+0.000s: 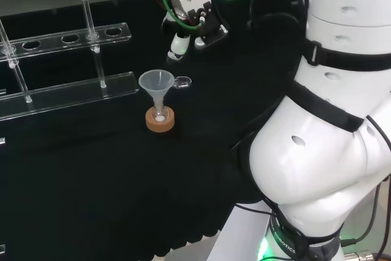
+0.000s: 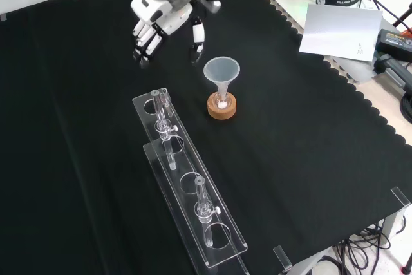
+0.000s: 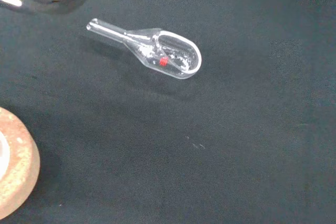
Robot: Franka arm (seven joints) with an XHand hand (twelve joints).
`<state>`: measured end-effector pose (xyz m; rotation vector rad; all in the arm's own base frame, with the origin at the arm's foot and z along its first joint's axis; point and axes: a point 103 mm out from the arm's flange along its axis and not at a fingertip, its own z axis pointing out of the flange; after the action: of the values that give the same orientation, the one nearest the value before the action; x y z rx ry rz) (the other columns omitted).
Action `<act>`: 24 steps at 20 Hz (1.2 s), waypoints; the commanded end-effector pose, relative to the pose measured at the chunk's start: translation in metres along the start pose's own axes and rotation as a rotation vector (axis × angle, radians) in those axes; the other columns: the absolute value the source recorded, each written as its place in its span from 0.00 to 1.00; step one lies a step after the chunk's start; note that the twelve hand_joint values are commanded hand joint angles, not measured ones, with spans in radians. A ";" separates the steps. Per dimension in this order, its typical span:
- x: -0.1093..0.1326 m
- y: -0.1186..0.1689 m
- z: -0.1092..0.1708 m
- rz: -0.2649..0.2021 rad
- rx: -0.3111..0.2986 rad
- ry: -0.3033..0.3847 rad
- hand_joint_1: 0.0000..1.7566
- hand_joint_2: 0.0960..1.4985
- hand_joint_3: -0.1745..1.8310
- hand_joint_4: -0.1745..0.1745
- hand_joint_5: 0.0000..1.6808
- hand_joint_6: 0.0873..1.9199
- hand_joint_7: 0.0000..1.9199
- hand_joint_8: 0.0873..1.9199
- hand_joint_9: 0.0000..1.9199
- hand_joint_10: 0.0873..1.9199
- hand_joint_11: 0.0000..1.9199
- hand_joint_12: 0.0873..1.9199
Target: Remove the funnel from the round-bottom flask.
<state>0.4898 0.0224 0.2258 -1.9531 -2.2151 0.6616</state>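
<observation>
A clear funnel (image 1: 157,84) stands upright with its stem in a small round-bottom flask (image 1: 160,114), which rests on a cork ring (image 1: 160,121) in the middle of the black cloth. The front view shows the same funnel (image 2: 221,70) above the cork ring (image 2: 221,107). The hand (image 1: 190,21) hangs above the cloth beyond the funnel and apart from it, fingers relaxed and pointing down, holding nothing. Seen from the front, the hand (image 2: 162,22) is up and to the left of the funnel. An edge of the cork ring (image 3: 13,174) appears in the wrist view.
A small clear glass scoop (image 3: 157,55) lies on the cloth beside the funnel (image 1: 182,81). A long clear tube rack (image 2: 187,185) with a few tubes stands left of the flask in the front view. White arm links (image 1: 330,120) rise at the head view's right.
</observation>
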 end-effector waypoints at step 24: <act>0.073 -0.105 -0.021 0.011 0.067 0.103 0.38 0.40 0.27 0.50 0.07 0.00 0.00 0.23 0.14 0.34 0.16 0.72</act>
<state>0.3960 0.0724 0.2822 -1.9763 -2.1314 0.5641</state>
